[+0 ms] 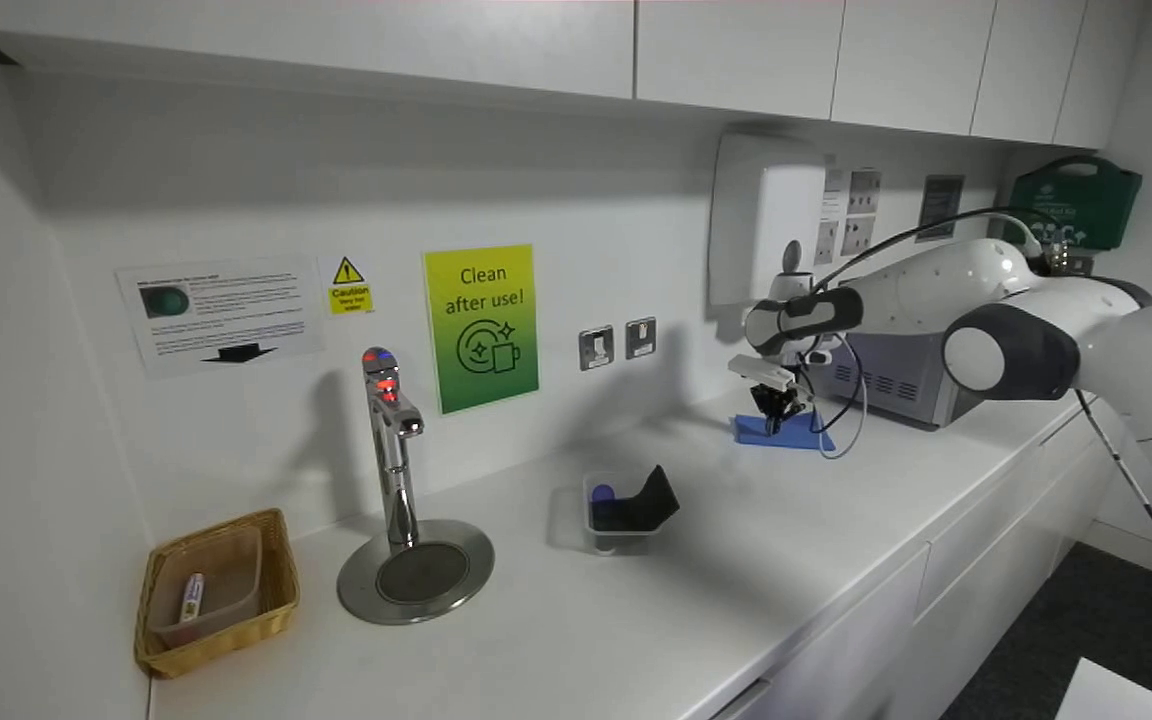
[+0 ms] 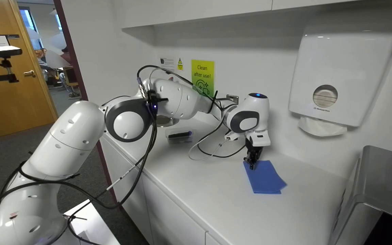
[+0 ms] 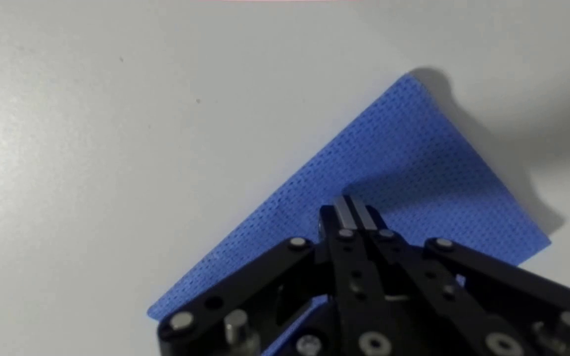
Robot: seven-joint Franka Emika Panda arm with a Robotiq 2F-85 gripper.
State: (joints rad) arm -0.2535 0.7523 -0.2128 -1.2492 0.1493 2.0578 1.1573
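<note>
Nearest in the wrist view, the claw (image 3: pixel 353 210) points down over the blue cloth (image 3: pixel 389 183) with its two fingers (image 3: pixel 343 212) pressed together; whether the tips touch the fabric or nip it cannot be told. The cloth is plain, deep blue and angular, with straight edges and pointed corners, and a dotted, open weave covers it all over. At one end, in an exterior view, two layers show slightly offset; in the wrist view one edge throws a curved shadow (image 3: pixel 488 148). It lies on the white tabletop (image 1: pixel 536 640) beneath the claw. The robot arm (image 2: pixel 179 98) reaches in above it, and in the wrist view the claw stands in front of part of the fabric. A grey appliance (image 2: pixel 386 177) stands near the cloth, and a white towel dispenser (image 2: pixel 339 75) is mounted above the tabletop. Farther along are a wicker basket (image 1: pixel 236 637), a chrome tap (image 1: pixel 396 490) and a clear tub (image 2: pixel 179 140) with a dark object (image 2: pixel 177 135) in it, while a thin pale cable (image 1: pixel 836 457) loops down past one end of the cloth in an exterior view
</note>
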